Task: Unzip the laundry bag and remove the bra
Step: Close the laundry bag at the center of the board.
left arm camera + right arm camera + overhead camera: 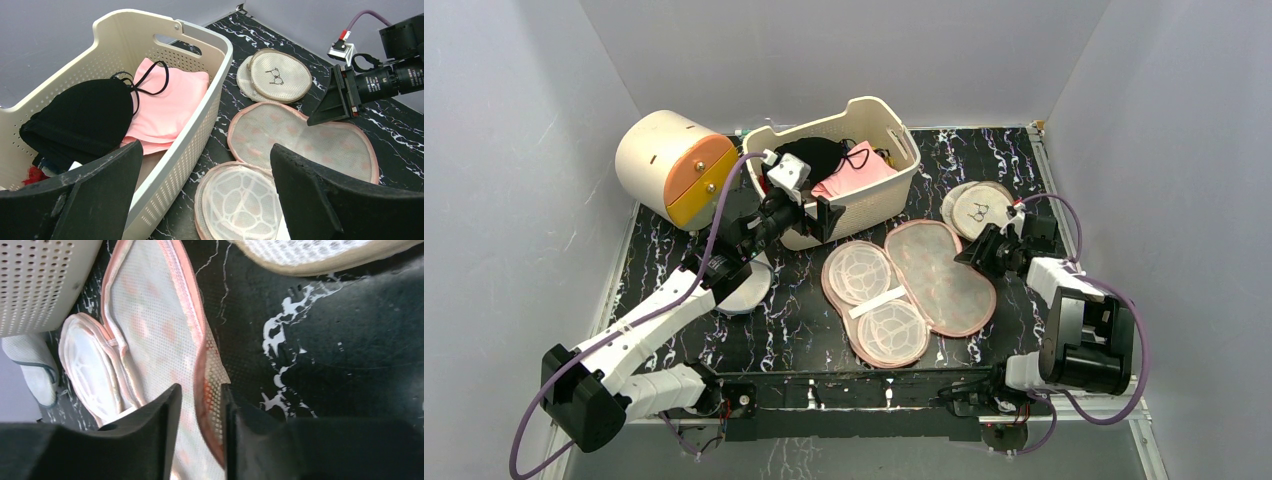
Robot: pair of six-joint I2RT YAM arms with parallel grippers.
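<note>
The laundry bag (939, 275) lies unzipped and spread flat on the table, its two beige mesh halves side by side with pink trim. The black bra (809, 155) rests in the white basket (874, 195), on the left (75, 120) in the left wrist view. My left gripper (812, 215) hangs open over the basket's near wall, nothing between its fingers (206, 147). My right gripper (972, 252) is low at the bag's right rim. Its jaws (202, 390) are narrowed astride the pink trim (200, 365), with a gap still showing on the left side.
A pink garment (856, 172) lies beside the bra in the basket. Two round mesh discs (979, 205) sit at the back right, close behind my right gripper. A cream drum with an orange face (674, 165) stands back left. A white dome mesh bag (749, 290) lies under my left arm.
</note>
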